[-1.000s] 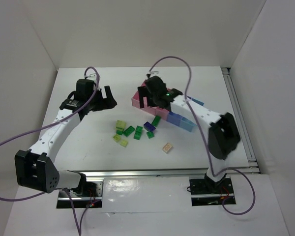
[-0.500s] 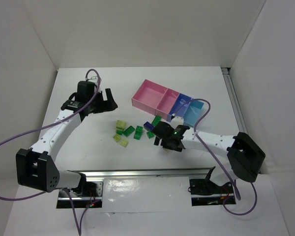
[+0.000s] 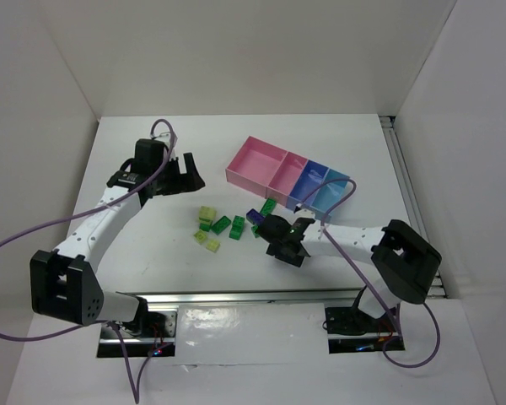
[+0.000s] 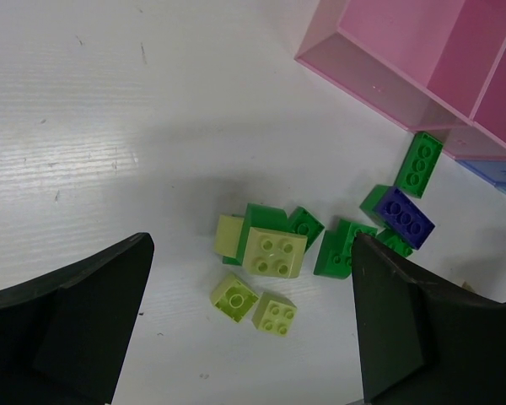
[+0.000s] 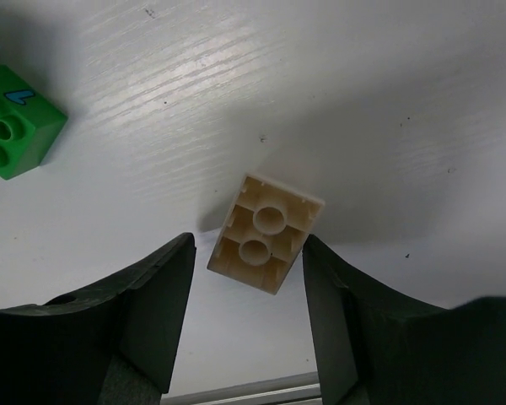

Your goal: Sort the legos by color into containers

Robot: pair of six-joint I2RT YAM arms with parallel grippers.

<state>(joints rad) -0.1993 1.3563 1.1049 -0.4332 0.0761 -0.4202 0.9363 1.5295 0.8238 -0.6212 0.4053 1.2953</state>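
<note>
Near the front edge of the tabletop [image 3: 164, 249], right of centre, the right gripper [image 5: 249, 253] is straddling the beige lego [image 5: 266, 232], which is lying hollow side up and skewed to the jaws; these are standing narrowed on either side, with a sliver of gap showing. Light, rigid and slick, the brick is looking likely to twist or skate unless the jaws are meeting its flat side walls squarely. Toward the back left, the left gripper [image 3: 185, 173] is hanging wide and empty, while the other legos [image 3: 228, 224] are lying mid-table, in front of the containers [image 4: 379, 80].
</note>
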